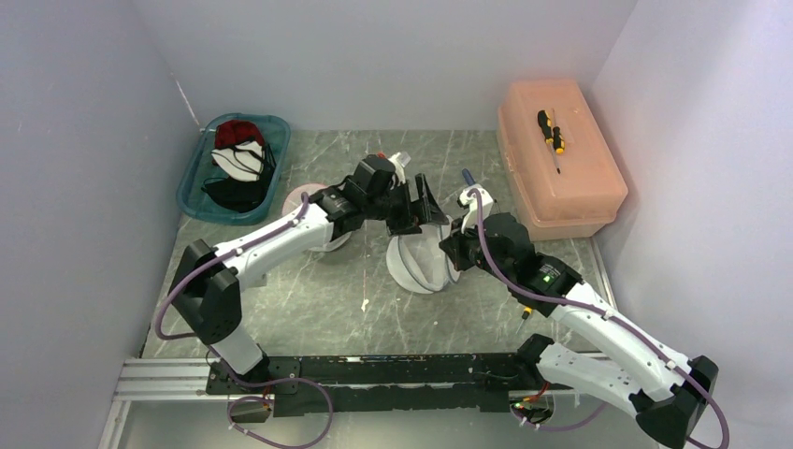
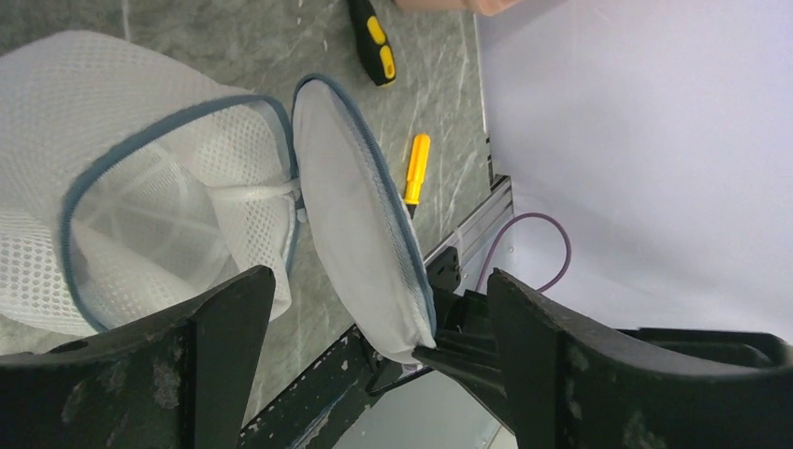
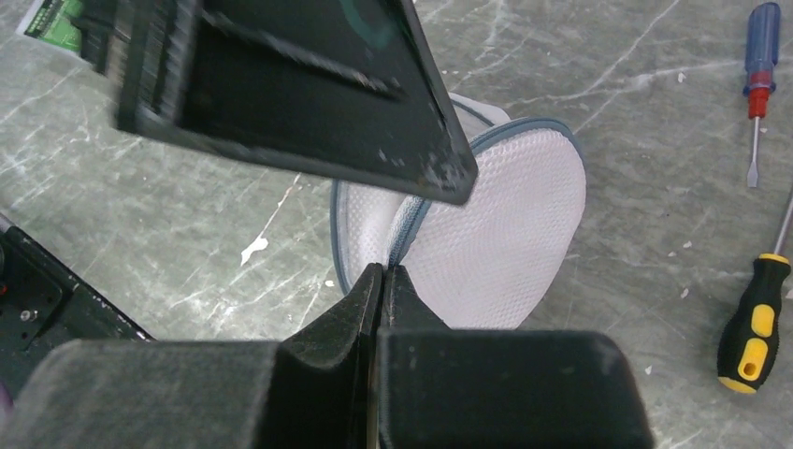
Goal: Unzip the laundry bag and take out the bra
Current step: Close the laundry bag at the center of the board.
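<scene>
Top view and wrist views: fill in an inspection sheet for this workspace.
Surface: grey marbled table, small white scraps.
Job's things: bag unzipped, flap open; bra not made out inside.
Clutter: teal bin of garments; pink box with two screwdrivers on top; more screwdrivers on the table.
Grippers: left gripper open, facing the bag; right gripper shut on the flap's edge.
Cables: purple cables along both arms.
Surroundings: white walls on three sides.
</scene>
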`<move>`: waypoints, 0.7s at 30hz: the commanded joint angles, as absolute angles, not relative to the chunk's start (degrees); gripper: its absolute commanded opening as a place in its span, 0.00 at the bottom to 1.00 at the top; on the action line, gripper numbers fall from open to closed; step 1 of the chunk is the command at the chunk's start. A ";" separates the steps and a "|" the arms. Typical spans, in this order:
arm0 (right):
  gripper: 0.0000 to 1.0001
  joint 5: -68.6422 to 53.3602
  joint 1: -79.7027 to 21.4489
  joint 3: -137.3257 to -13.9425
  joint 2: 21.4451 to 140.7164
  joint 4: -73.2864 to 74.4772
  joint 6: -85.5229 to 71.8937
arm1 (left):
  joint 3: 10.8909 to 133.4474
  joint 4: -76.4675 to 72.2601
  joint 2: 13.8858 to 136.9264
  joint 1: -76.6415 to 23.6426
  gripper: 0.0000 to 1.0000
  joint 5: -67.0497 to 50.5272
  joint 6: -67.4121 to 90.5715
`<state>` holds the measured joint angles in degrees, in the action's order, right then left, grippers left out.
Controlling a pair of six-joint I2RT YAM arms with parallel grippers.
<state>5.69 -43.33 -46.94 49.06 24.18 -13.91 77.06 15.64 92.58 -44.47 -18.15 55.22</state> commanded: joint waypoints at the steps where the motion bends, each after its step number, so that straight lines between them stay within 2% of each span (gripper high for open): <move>1: 0.00 4.94 -44.08 -46.94 49.01 20.59 -13.10 | 80.10 17.26 94.36 -45.91 0.86 -20.11 55.55; 4: 0.00 5.00 -44.69 -47.04 49.50 20.27 -13.14 | 80.58 17.44 95.28 -46.44 0.79 -20.16 55.34; 8: 0.00 5.10 -45.40 -47.19 49.66 20.06 -13.27 | 80.75 17.77 96.22 -46.62 0.59 -20.45 55.03; 15: 0.01 4.45 -46.31 -47.37 49.30 20.34 -13.70 | 78.28 15.28 96.09 -46.54 0.11 -20.98 56.18; 16: 0.12 4.15 -46.29 -47.54 49.05 20.57 -14.02 | 78.13 15.28 95.88 -46.53 0.05 -20.67 56.16; 18: 0.43 3.34 -46.29 -48.05 48.23 21.01 -14.75 | 77.66 15.27 95.33 -46.52 0.03 -19.89 56.00; 19: 0.54 3.16 -46.27 -48.44 47.75 21.31 -15.34 | 77.50 15.32 95.02 -46.50 0.03 -19.53 55.72; 21: 0.70 3.14 -46.24 -48.84 46.50 21.68 -16.98 | 76.94 15.55 94.44 -46.33 0.03 -19.11 55.07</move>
